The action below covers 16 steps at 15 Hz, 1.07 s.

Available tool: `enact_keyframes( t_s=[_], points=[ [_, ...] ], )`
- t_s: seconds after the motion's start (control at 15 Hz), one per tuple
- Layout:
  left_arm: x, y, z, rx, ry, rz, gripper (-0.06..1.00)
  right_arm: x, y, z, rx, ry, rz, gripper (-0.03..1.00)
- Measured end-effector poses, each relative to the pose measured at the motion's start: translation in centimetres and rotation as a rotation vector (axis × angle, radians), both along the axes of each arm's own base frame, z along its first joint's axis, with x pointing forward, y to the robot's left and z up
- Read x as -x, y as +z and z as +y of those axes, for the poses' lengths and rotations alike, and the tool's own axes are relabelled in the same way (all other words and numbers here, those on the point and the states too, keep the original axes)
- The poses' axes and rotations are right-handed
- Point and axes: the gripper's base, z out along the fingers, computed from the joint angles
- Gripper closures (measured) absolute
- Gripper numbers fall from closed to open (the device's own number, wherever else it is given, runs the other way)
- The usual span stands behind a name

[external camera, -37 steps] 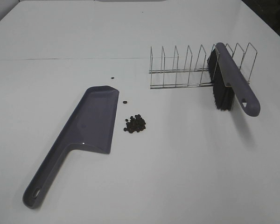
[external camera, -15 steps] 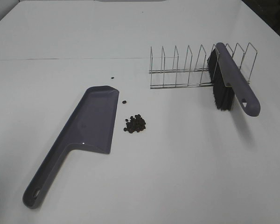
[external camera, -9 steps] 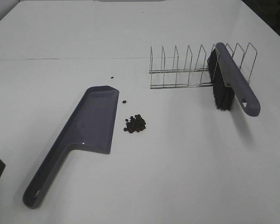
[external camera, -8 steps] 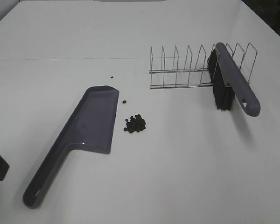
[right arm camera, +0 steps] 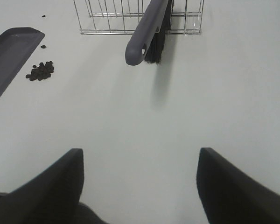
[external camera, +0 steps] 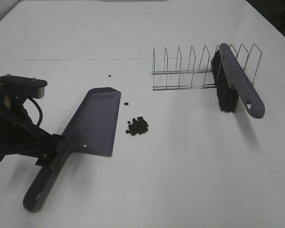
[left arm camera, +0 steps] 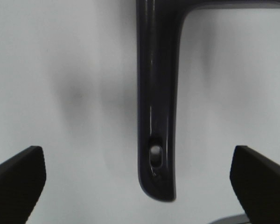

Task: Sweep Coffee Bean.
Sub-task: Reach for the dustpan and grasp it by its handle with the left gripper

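The left gripper (left arm camera: 137,157), spread wide, straddled the dustpan (left arm camera: 157,88) handle without touching it, the right gripper (right arm camera: 140,156) gaped over the white table (right arm camera: 233,93), and the coffee beans (external camera: 138,126) lay beside the pan's long edge.

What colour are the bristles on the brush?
Black. The bristles show best in the exterior high view.

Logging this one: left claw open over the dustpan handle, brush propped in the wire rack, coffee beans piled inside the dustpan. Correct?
No: the coffee beans lie on the table beside the dustpan, not inside it, as the exterior high view shows. The left claw, brush and wire rack are as stated.
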Motion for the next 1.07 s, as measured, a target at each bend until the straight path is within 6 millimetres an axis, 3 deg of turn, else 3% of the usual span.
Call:
enact_keyframes(
  t_s=[0.13, 0.27, 0.6, 0.87, 1.07],
  points=[
    [-1.3, -2.8, -0.7, 0.002, 0.009, -0.01, 0.04, 0.0, 0.0, 0.0, 0.0, 0.0, 0.0, 0.37],
    [-1.8, -4.0, -1.0, 0.014, 0.01, -0.025, 0.1, 0.0, 0.0, 0.0, 0.0, 0.0, 0.0, 0.37],
    [-2.5, -6.0, -1.5, 0.034, 0.01, -0.054, 0.19, 0.0, 0.0, 0.0, 0.0, 0.0, 0.0, 0.37],
    [-3.7, -6.3, -2.1, 0.035, -0.01, -0.068, 0.25, 0.0, 0.0, 0.0, 0.0, 0.0, 0.0, 0.37],
    [-3.8, -6.8, -2.2, 0.02, -0.025, -0.046, 0.37, 0.0, 0.0, 0.0, -0.001, 0.001, 0.0, 0.37]
  ],
)
